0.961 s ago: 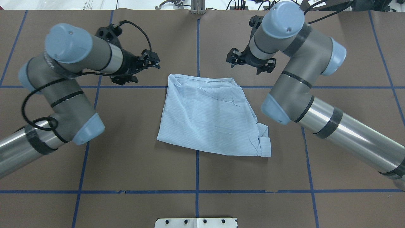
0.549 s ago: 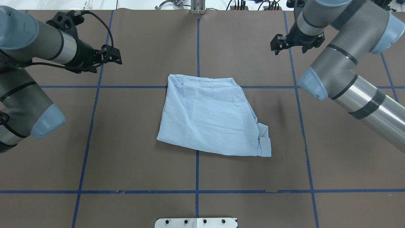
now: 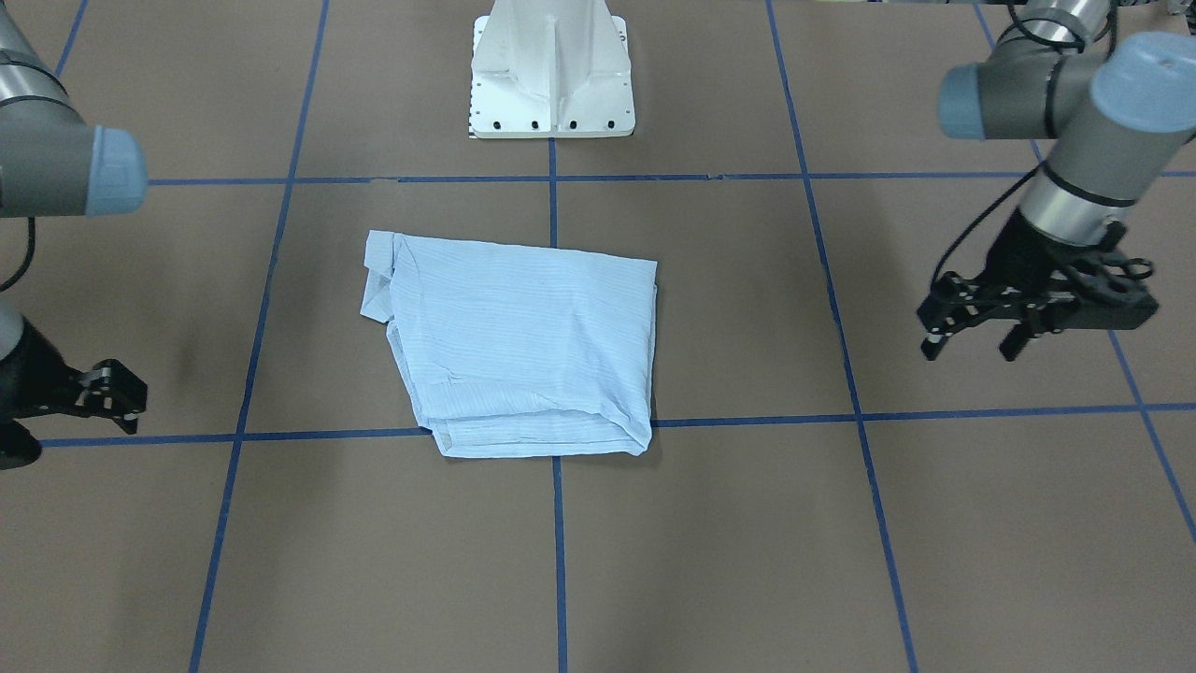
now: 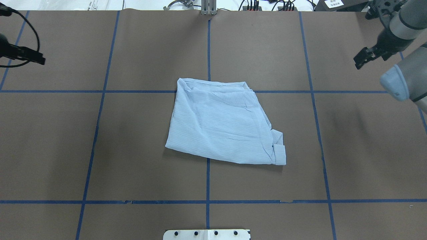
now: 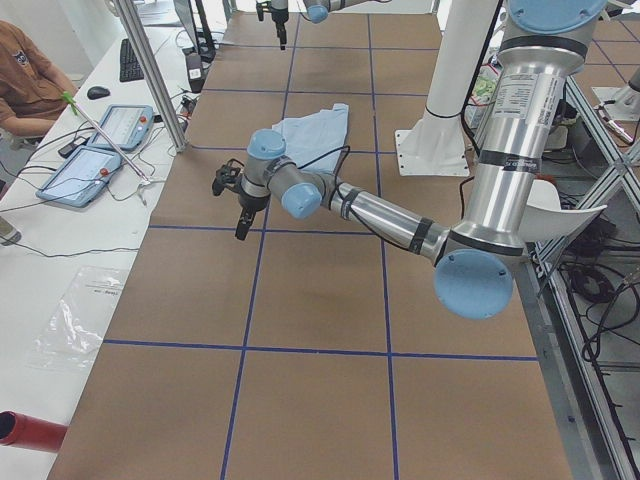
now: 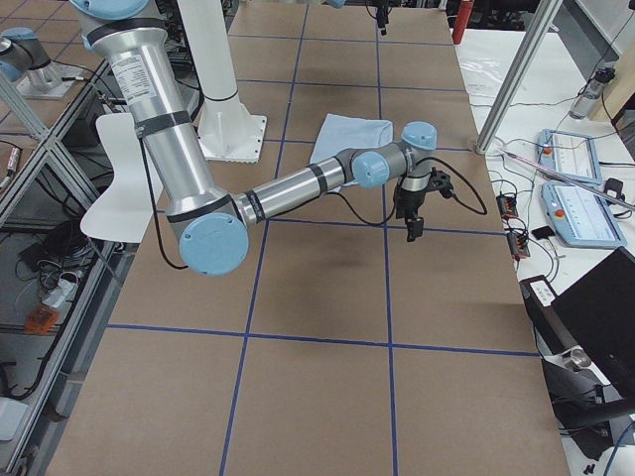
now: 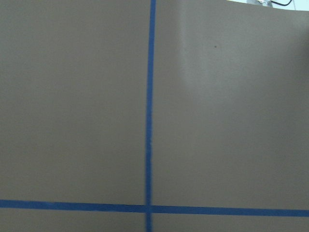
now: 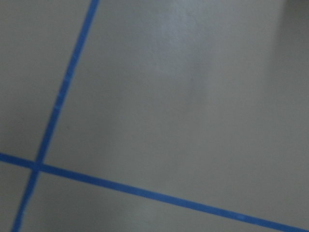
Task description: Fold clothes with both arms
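Brown table [image 4: 133, 150]: shirt [image 4: 220, 123] lies between spread left gripper [image 3: 969, 344] and right gripper [image 3: 120, 400], state unclear.

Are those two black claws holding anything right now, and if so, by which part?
Nothing is held. The black left gripper and black right gripper are empty, far to either side of the folded light blue striped shirt.

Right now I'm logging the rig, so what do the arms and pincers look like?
The left arm and right arm match: silver tubes, grey joints with light blue round caps, black bands. The left pincer and right pincer are black and two-fingered. A black cable loops at the left wrist.
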{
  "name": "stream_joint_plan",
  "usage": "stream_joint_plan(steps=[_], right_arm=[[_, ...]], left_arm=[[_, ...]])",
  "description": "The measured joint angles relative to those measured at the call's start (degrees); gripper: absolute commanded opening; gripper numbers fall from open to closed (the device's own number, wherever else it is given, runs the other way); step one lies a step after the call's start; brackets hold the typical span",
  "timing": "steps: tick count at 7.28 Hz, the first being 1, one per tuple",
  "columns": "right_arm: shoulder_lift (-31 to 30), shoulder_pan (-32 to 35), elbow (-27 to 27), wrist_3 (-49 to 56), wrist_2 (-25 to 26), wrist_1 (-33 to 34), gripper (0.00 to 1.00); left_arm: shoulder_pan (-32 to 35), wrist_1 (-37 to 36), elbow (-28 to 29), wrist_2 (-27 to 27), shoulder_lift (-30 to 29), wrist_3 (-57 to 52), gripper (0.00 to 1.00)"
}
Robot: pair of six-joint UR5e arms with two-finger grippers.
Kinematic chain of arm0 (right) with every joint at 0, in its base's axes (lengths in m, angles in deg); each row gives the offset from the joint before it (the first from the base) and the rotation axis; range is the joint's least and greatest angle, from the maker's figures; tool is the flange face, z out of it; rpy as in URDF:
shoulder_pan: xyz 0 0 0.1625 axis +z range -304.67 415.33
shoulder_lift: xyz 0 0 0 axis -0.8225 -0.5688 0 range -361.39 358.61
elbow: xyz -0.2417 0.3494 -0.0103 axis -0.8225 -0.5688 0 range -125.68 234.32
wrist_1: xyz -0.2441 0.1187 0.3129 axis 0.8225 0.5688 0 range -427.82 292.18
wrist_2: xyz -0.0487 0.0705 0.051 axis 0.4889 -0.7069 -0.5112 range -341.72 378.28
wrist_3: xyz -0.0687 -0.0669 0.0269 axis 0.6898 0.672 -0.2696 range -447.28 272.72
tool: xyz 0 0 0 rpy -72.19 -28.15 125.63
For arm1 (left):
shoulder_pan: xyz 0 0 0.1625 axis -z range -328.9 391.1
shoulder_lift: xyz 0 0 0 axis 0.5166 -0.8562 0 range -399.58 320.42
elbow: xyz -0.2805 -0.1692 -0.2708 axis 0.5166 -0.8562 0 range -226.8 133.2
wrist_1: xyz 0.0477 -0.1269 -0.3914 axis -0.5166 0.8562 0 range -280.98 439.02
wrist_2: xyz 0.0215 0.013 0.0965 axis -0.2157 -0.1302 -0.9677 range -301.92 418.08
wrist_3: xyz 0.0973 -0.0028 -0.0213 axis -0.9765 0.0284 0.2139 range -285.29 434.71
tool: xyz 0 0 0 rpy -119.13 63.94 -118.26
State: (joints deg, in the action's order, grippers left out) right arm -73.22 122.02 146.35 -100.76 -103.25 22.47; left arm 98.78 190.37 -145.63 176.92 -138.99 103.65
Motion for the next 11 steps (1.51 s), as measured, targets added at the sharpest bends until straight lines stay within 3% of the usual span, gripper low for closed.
stream_joint_plan(steps=[2, 4, 6, 8, 11], right_arm=[[-7.51, 4.24, 0.12, 7.34, -2.16, -0.37, 1.00], [-10.23, 6.86, 0.28, 8.41, -4.13, -0.56, 1.00], [-13.68, 9.61, 0.26, 8.45, -4.80, -0.54, 1.00], [-14.88, 14.76, 0.04, 8.34, -10.74, -0.30, 1.00], [-16.70, 21.10, -0.03, 8.46, -16.06, 0.07, 1.00]], left_arm=[[6.87, 0.51, 2.17, 3.91, 4.05, -13.20, 1.00], [11.84, 0.79, 2.35, 9.43, 7.09, -20.66, 1.00], [13.03, 1.07, 3.51, 10.57, 9.15, -22.12, 1.00], [14.27, 0.52, 5.83, 10.79, 9.88, -22.50, 1.00], [18.02, -7.65, 6.21, 10.41, 9.64, -25.55, 1.00]])
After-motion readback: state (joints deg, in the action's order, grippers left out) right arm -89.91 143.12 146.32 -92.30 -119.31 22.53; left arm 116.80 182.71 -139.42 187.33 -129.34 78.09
